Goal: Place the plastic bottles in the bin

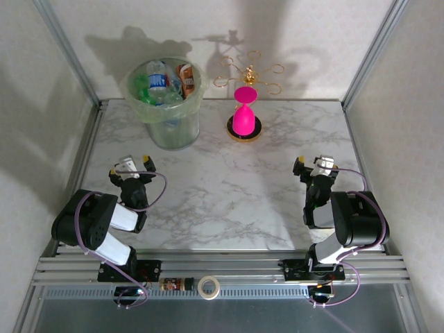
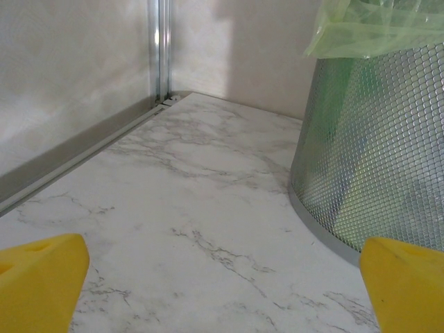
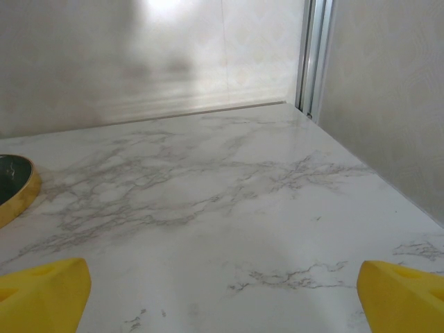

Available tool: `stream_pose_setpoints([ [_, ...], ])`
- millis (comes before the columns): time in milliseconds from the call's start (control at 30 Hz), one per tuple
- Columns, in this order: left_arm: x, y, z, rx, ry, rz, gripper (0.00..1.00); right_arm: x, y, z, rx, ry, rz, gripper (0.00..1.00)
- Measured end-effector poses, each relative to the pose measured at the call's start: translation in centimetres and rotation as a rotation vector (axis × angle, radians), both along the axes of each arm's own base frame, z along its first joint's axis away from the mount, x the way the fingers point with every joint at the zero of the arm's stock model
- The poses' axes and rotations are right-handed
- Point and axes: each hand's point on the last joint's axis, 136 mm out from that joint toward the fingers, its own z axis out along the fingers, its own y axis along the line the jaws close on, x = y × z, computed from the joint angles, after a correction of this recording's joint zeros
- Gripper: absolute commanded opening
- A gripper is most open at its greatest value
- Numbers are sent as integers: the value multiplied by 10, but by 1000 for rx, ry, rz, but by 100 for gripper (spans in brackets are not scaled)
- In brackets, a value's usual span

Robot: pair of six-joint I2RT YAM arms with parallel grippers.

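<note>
Marbled table (image 1: 222, 184) between pale walls (image 1: 312, 41) bears the bin (image 1: 173, 130); left gripper (image 1: 130, 165) and right gripper (image 1: 316, 164) show jaws wide, empty.

Arms folded low; left end effector (image 1: 130, 165), right end effector (image 1: 316, 164) spread wide

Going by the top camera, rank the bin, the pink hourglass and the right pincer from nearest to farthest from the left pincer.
1. The bin: nearest, just ahead of the left pincer and slightly to its right, at the far left.
2. The pink hourglass: farther, at the far edge near the middle.
3. The right pincer: farthest, straight across on the right side.
</note>
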Motion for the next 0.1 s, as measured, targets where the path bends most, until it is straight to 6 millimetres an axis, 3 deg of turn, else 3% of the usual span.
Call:
stream_pose_setpoints([
  [100, 0, 0, 0, -1, 0, 0, 100, 0, -1, 0, -1, 0, -5, 99],
])
